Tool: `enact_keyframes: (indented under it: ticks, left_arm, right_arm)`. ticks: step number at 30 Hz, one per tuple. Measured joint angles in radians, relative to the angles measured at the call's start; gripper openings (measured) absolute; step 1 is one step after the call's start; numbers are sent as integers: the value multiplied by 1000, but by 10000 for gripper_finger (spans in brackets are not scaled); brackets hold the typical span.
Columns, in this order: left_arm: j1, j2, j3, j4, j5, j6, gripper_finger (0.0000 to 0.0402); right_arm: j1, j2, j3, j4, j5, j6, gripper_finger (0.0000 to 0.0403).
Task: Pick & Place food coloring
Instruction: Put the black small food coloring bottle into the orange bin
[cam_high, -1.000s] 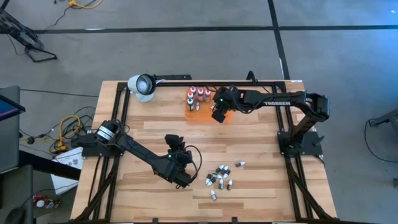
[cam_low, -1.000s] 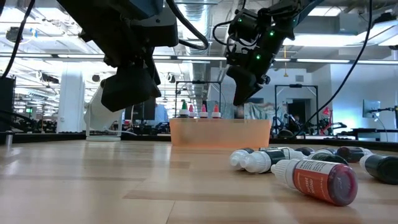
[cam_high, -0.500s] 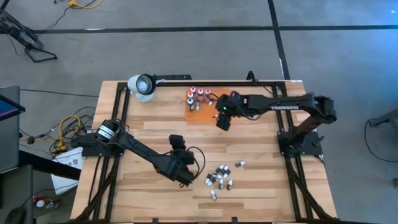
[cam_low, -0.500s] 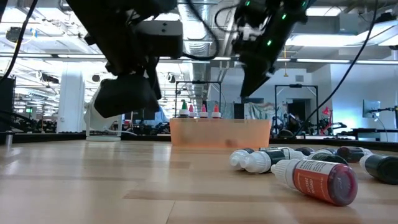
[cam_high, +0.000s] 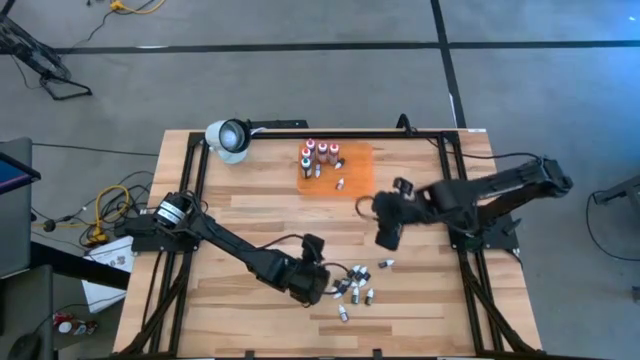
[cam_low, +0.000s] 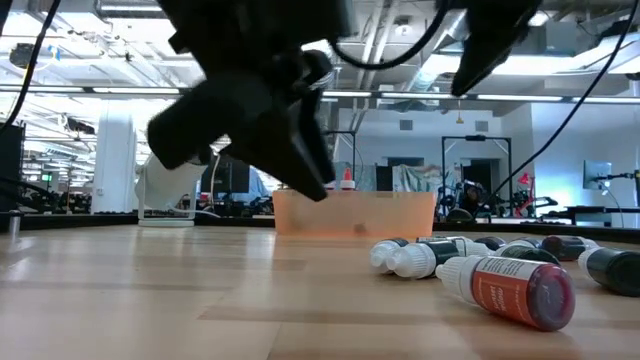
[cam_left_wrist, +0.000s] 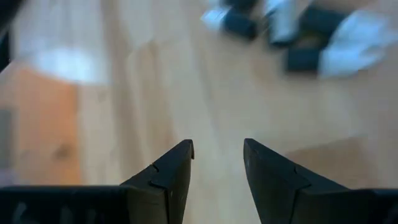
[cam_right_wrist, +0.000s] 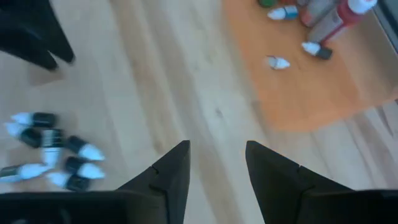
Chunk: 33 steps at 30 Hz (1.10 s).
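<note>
Several small food coloring bottles (cam_high: 355, 286) lie on their sides in a loose pile on the wooden table, near its front edge; the low view shows a red one (cam_low: 512, 290) nearest. More bottles (cam_high: 318, 155) stand upright in the orange bin (cam_high: 350, 165) at the far side, and a tiny dropper (cam_right_wrist: 278, 62) lies in the bin. My left gripper (cam_left_wrist: 217, 149) is open just left of the pile, tilted down toward the table, with nothing between its fingers. My right gripper (cam_right_wrist: 217, 152) is open and empty, raised between bin and pile.
A white round lamp head (cam_high: 228, 138) sits at the table's far left corner. One bottle (cam_high: 385, 264) lies apart from the pile on its right. Black frame rails (cam_high: 460, 260) run along both table sides. Bare wood lies between bin and pile.
My right gripper has drawn back from over the orange bin toward the table's near right, rising; a tiny dropper now shows lying in the bin where it stood. My left gripper has swung toward the table's right, up to the pile, and has turned and tipped.
</note>
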Motion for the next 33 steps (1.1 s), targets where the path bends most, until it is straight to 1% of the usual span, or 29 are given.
enact_keyframes:
  ticks: [4,10,13,16,19,21,23,25,28,33]
  left_arm:
    - [0,0,0,85,118,45,141]
    - [0,0,0,175,279,85,141]
    - [0,0,0,211,316,105,141]
    - [0,3,0,241,337,123,141]
    - [6,12,-5,287,355,136,142]
    - [13,36,-3,347,372,146,142]
    - [17,46,-6,346,371,160,142]
    - [20,63,-4,391,379,169,141]
    - [26,67,-5,376,391,171,142]
    - [34,68,-5,370,390,162,142]
  right_arm:
    - [145,-2,0,-28,116,111,144]
    - [351,14,-32,-60,329,309,147]
    - [443,12,-72,-64,429,416,150]
    - [513,15,-96,-95,471,499,150]
    - [563,13,-98,-126,546,564,146]
    - [586,11,-99,-127,594,563,143]
    - [599,10,-97,-126,627,536,140]
    - [606,10,-95,-119,648,511,138]
    - [608,10,-95,-120,673,486,136]
    - [603,10,-95,-120,673,482,138]
